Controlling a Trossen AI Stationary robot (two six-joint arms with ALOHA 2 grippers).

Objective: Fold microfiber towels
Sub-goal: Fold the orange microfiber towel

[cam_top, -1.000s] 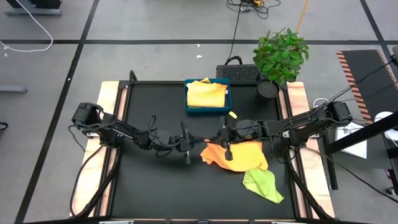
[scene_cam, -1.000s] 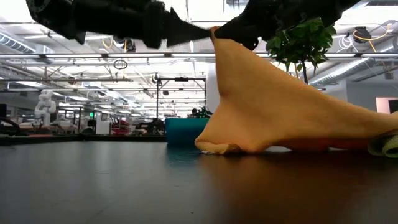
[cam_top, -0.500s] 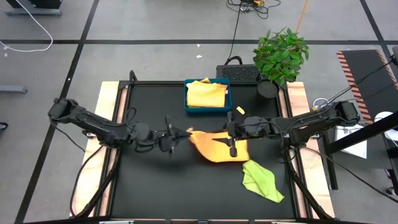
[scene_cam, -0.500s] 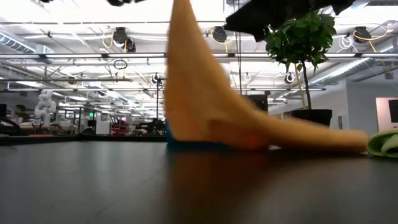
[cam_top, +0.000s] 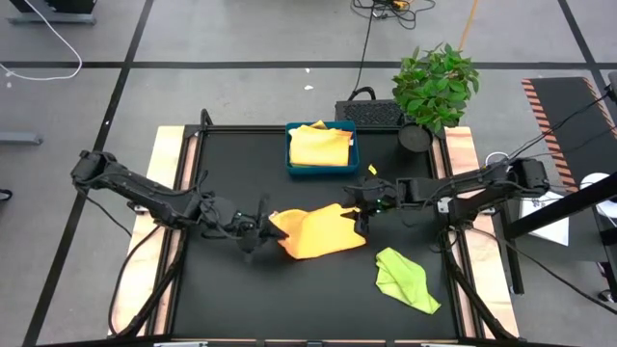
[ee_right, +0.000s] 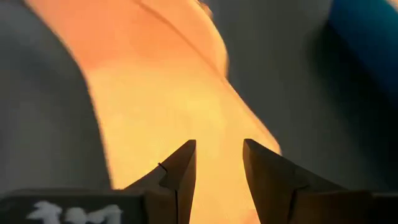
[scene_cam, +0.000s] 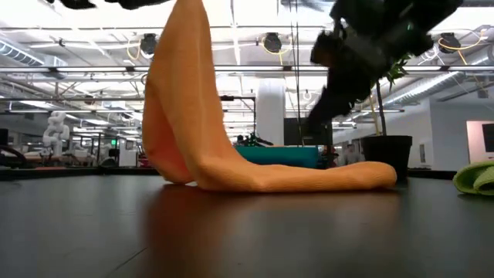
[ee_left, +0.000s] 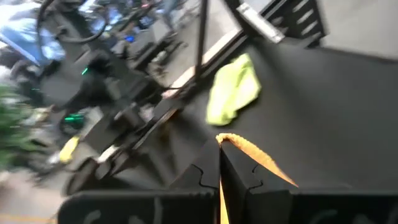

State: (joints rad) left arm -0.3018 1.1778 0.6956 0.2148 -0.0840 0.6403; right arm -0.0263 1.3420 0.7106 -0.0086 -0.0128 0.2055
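High view: the orange towel lies mid-counter, nearer the left than a second ago, when it sat bunched against the lime green towel. The two are now well apart. The left gripper sits at the orange towel's left edge; the right gripper hangs at its right edge. A pale yellow towel rests in the blue tray at the far side of the counter. A potted plant stands off the far right corner.

Low view: the orange towel rises in a tall peak at left, held up from above, and trails flat along the counter to the right. The right gripper is above that flat end and apart from it; half a second ago the cloth was stretched between both arms.

Left wrist view: the left jaws are clamped together on a thin orange edge, with the lime towel beyond.

Right wrist view: the right jaws stand parted, nothing between the fingers, orange cloth below.

Judgement: the right arm has let go after dragging the towel clear, so the towel is being laid out for its first fold. The lifted left corner has yet to be spread or carried across.
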